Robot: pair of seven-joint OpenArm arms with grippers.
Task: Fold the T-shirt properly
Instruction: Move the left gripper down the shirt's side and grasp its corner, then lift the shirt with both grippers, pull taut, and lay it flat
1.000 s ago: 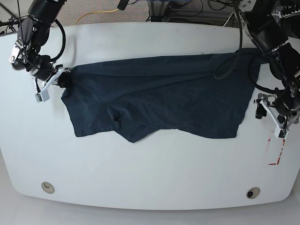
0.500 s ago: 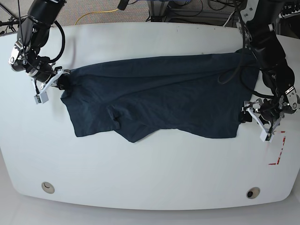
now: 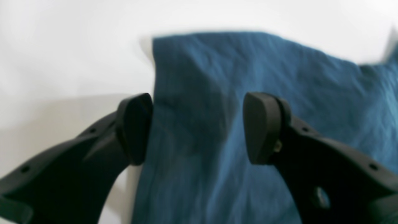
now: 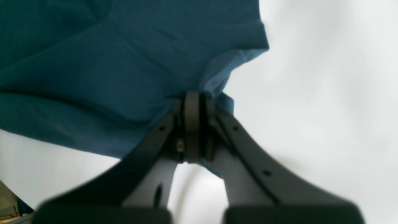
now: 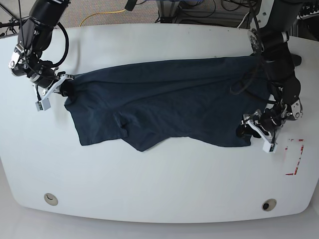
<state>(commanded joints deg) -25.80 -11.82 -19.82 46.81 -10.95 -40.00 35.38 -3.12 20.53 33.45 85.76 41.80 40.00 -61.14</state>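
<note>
The T-shirt [image 5: 164, 102] lay spread across the middle of the white table [image 5: 159, 184], dark navy, wide from side to side, with wrinkles along its upper edge and a loose, uneven lower hem that dipped into a fold near the centre.

At the shirt's end on the left of the base view, the right gripper [image 5: 66, 88] was pressed together on the cloth. The right wrist view showed its two fingers closed flat against each other with a bunched edge of the fabric pinched between them, the rest of the shirt hanging away above and to the left. That arm reached down from the table's far corner, bent at the elbow, with the wrist turned inward toward the garment.

At the opposite end, the left gripper [image 5: 244, 130] sat low at the shirt's lower corner. Its arm came down from the far edge of the table along the side of the cloth and curled back inward at the wrist. The left wrist view showed the fingers [image 3: 133, 127] spread wide, one pad at the shirt's side edge over bare table, the other over the cloth, with the blue fabric running between them. That view was blurred, so I could not tell whether the pads touched the cloth.
</note>
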